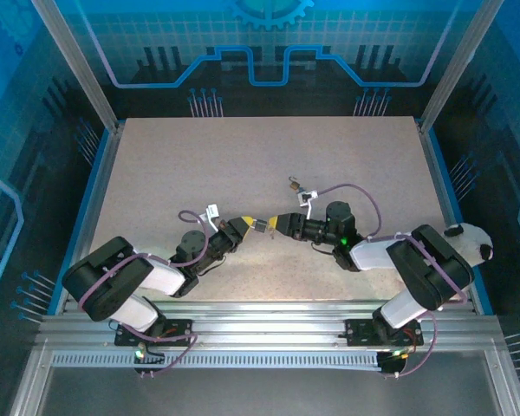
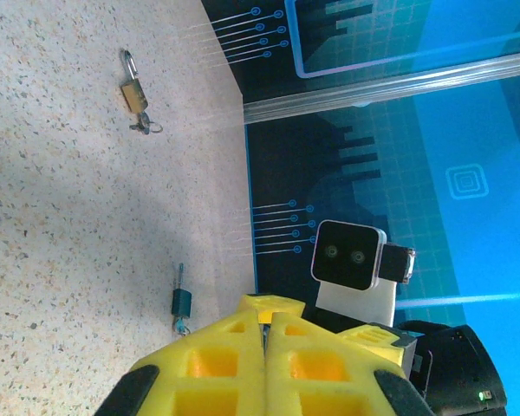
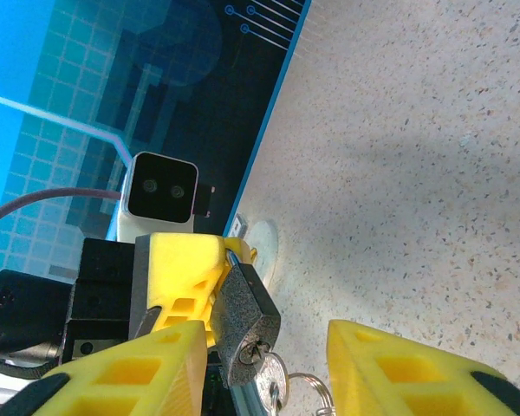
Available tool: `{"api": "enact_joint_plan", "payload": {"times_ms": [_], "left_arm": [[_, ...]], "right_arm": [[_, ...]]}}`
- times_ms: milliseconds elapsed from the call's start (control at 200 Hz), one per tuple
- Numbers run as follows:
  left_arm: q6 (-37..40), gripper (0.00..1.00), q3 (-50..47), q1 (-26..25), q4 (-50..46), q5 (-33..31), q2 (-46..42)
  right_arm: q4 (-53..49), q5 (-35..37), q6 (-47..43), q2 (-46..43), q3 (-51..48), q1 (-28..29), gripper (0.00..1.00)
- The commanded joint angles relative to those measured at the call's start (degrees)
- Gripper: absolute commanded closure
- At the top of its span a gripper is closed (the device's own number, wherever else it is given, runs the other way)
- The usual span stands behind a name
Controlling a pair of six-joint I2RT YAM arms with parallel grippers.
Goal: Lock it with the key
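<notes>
key, small and silver on a wire ring (image 3: 269,381), sits in the keyhole of the grey metal padlock (image 3: 247,322), held mid-table between the two arms. left gripper (image 1: 243,228) is clamped on the padlock's upper end, presenting the keyhole face to the other arm. right gripper (image 1: 279,224) has its yellow fingers (image 3: 147,364) spread either side of the key, no contact visible, not gripping yet. guess: lined up to pinch and turn. shackle hidden, can't tell if latched. farther back, a brass padlock with keys (image 2: 133,94) lies unused on the speckled tabletop (image 1: 199,156).
</notes>
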Motion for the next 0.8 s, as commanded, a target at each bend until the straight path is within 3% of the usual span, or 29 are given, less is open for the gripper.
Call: {"api": "enact_joint_plan", "payload": {"times_ms": [0, 415, 796], "left_arm": [[-1.3, 1.0, 0.8, 0.4, 4.1, -0.4, 0.1], [-1.6, 1.0, 0.5, 0.4, 4.1, -1.3, 0.0], [-1.9, 1.0, 0.5, 0.4, 4.1, -1.4, 0.2]], "right_arm": [[4.7, -1.0, 0.6, 1.0, -0.8, 1.0, 0.61], [6.9, -1.4, 0.7, 2.1, -2.0, 2.2, 0.62], [9.4, -2.1, 1.8, 3.5, -2.4, 2.5, 0.71]]}}
